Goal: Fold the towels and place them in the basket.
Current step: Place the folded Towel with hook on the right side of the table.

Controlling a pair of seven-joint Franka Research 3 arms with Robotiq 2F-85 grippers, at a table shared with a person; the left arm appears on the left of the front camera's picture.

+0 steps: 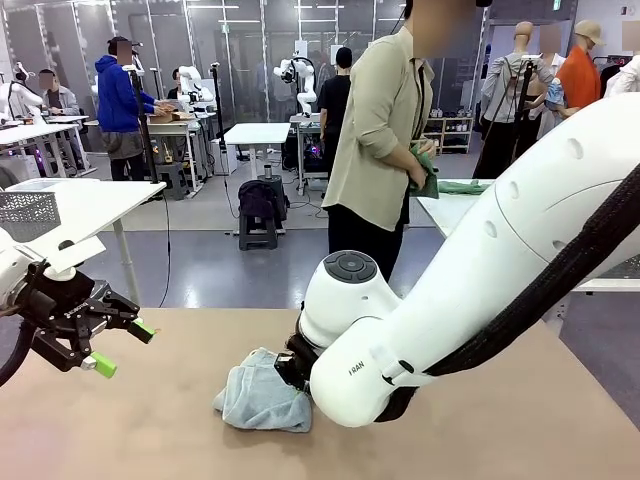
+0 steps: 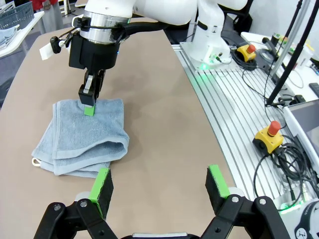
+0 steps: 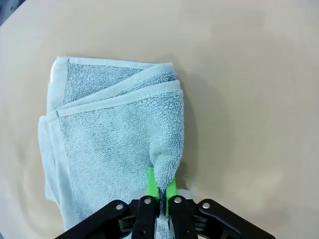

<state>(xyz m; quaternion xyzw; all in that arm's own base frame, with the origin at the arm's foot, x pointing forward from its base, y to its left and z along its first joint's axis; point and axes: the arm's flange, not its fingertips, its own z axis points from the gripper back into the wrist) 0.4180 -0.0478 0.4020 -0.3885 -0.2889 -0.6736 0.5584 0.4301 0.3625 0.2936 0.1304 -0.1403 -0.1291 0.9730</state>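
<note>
Right gripper (image 3: 162, 185) clamped on the edge of the folded blue-grey towel (image 3: 112, 139), left gripper (image 2: 158, 177) near the towel, fingers apart, holding nothing

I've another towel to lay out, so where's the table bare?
Bare tan tabletop lies between the light blue-grey terry towel and the open left gripper, and right of the white right arm. Crowded at the towel, where the right gripper pinches its edge.
</note>
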